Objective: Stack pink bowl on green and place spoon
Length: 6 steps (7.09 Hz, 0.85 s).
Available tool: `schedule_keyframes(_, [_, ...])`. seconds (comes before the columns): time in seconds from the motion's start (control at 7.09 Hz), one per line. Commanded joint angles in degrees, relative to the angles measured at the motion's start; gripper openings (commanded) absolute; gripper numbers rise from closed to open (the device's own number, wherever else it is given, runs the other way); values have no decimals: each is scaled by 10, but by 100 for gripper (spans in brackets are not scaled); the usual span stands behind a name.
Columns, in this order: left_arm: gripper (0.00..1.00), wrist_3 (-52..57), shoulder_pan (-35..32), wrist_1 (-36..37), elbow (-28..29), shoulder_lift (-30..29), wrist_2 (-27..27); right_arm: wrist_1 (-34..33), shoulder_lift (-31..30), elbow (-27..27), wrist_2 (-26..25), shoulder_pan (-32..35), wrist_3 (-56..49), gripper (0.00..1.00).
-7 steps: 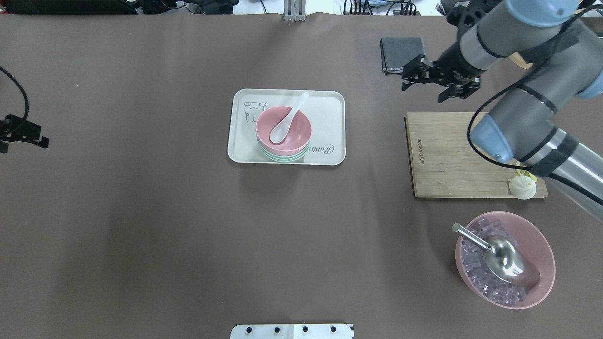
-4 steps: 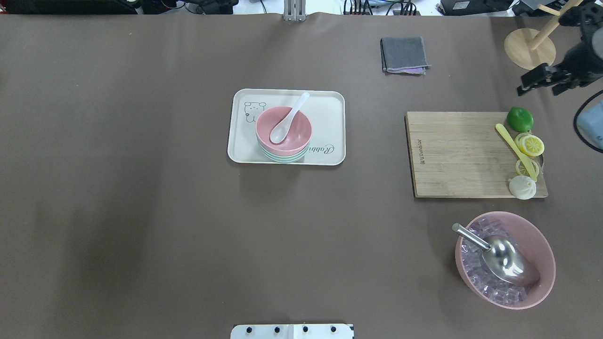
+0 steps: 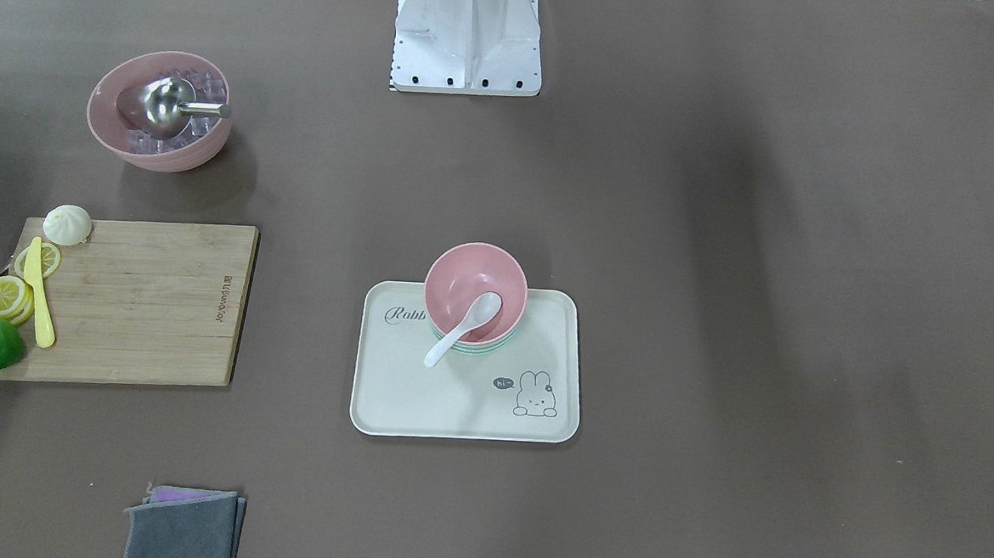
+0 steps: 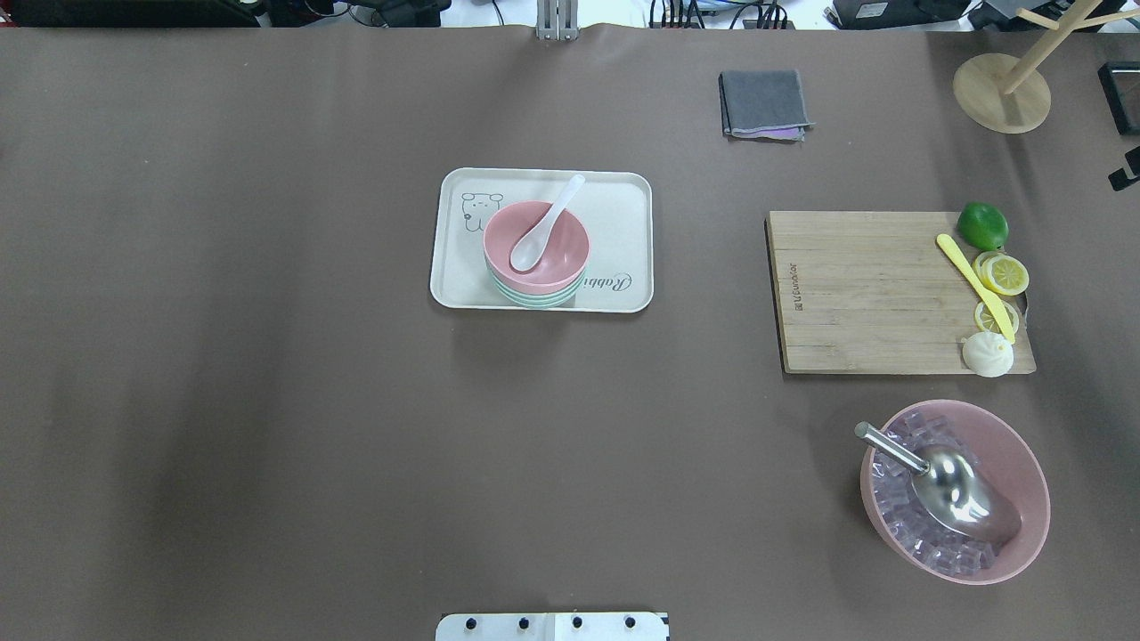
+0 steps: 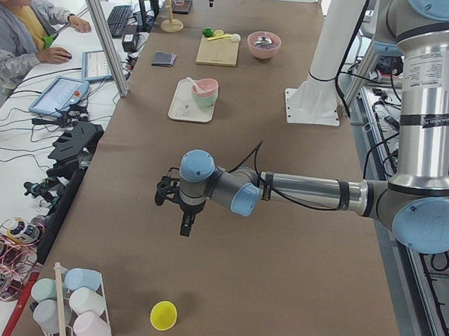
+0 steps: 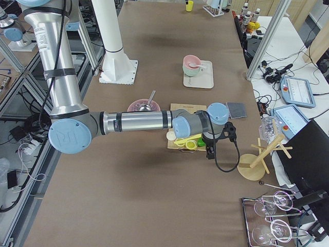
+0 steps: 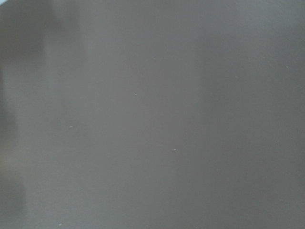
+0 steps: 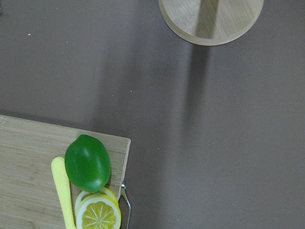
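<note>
The pink bowl sits nested on the green bowl on the cream tray at the table's middle. The white spoon lies in the pink bowl with its handle over the rim. The stack also shows in the front-facing view. My right gripper hangs past the cutting board's far end, only a sliver of it at the overhead view's right edge; it is open. My left gripper hovers over bare table far from the tray; it is open. Neither wrist view shows fingers.
A wooden cutting board holds a lime, lemon slices, a yellow knife and a bun. A large pink bowl of ice holds a metal scoop. A grey cloth and a wooden stand are at the back.
My right arm has pulled away to the right, off the cutting board and almost out of the overhead view. My left gripper has left that view's left edge. Bowls and spoon have not moved.
</note>
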Motion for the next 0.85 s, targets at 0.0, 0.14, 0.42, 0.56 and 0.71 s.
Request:
schedule_keyframes(0.0, [98,-1,-2,-6,-12,-8,-3,3,9,-21,-26,8,1,100])
schedule_keyframes(0.14, [98,0,-2,-6,-26,-3,-3,3,4,-16,-25,11,1,100])
schedule_keyframes(0.42, [98,2,-3,-6,-37,26,-4,5,0,-15,-27,11,1,100])
schedule_keyframes(0.56, [98,4,-5,-7,-42,37,-4,5,-8,-10,-26,10,1,100])
schedule_keyframes(0.71, [98,5,-4,-8,-30,48,-4,5,-15,-9,-30,11,0,100])
